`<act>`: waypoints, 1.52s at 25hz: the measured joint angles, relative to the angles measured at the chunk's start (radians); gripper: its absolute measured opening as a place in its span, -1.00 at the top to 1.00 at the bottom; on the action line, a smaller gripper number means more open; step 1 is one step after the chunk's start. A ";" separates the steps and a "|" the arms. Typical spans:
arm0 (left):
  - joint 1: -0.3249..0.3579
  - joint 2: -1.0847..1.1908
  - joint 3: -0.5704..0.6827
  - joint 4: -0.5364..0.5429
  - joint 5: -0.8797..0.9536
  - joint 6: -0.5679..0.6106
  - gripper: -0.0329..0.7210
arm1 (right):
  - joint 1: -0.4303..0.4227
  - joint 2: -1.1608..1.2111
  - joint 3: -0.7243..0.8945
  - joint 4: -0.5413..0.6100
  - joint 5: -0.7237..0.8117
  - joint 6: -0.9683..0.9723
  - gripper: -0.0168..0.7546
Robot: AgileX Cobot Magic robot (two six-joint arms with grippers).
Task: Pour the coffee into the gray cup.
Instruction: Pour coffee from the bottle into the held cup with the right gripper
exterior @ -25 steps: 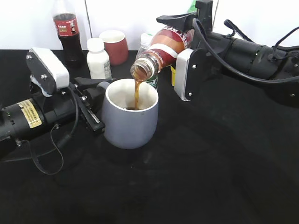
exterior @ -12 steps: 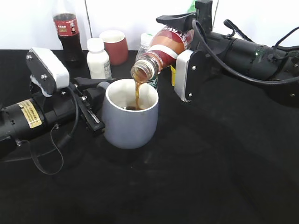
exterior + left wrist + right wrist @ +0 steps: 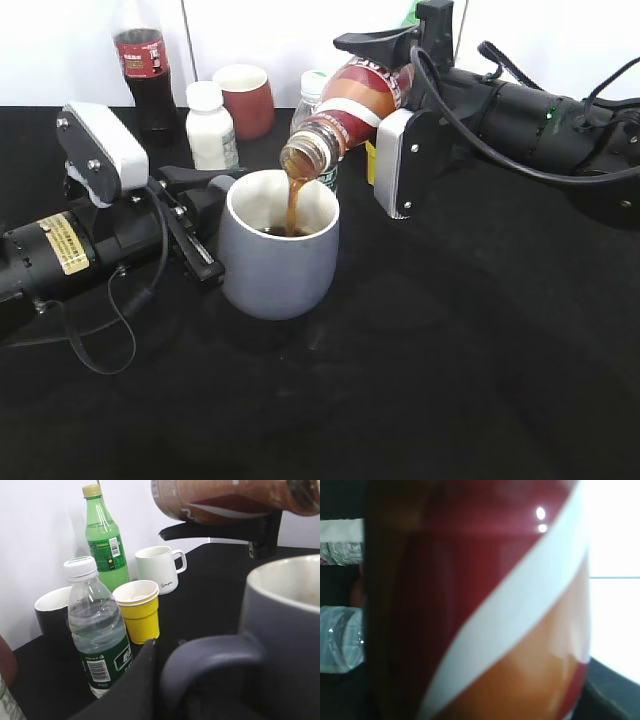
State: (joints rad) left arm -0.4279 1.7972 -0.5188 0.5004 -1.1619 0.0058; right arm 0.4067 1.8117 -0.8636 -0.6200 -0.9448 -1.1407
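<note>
A gray cup (image 3: 277, 262) is held above the black table (image 3: 420, 380) in the exterior view. My left gripper (image 3: 205, 225) is shut on its handle (image 3: 210, 657); the cup's wall (image 3: 285, 630) fills the right of the left wrist view. My right gripper (image 3: 395, 95) is shut on a coffee bottle (image 3: 350, 100) with a red, white and brown label, tilted mouth-down over the cup. A brown stream (image 3: 293, 205) runs from its mouth into the cup. The bottle (image 3: 480, 610) fills the right wrist view and shows at the top of the left wrist view (image 3: 220, 500).
Behind the cup stand a cola bottle (image 3: 143, 60), a white pill bottle (image 3: 211, 125), a red cup (image 3: 245, 98), a water bottle (image 3: 95, 630), a yellow cup (image 3: 137, 610), a white mug (image 3: 157, 570), a green bottle (image 3: 104, 537) and a dark cup (image 3: 50, 615).
The bottle has tipped very slightly further and the coffee keeps streaming into the cup. The left arm and the cup have not moved.
</note>
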 joint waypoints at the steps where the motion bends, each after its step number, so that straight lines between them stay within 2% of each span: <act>1: 0.000 0.000 0.000 0.000 0.001 0.000 0.75 | 0.000 0.000 0.000 0.000 0.000 -0.001 -0.35; 38: 0.000 0.000 0.000 0.000 0.007 0.007 0.75 | 0.000 0.000 0.000 0.000 -0.007 -0.071 -0.35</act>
State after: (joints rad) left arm -0.4279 1.7972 -0.5188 0.5004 -1.1552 0.0130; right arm 0.4067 1.8117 -0.8636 -0.6200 -0.9513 -1.2120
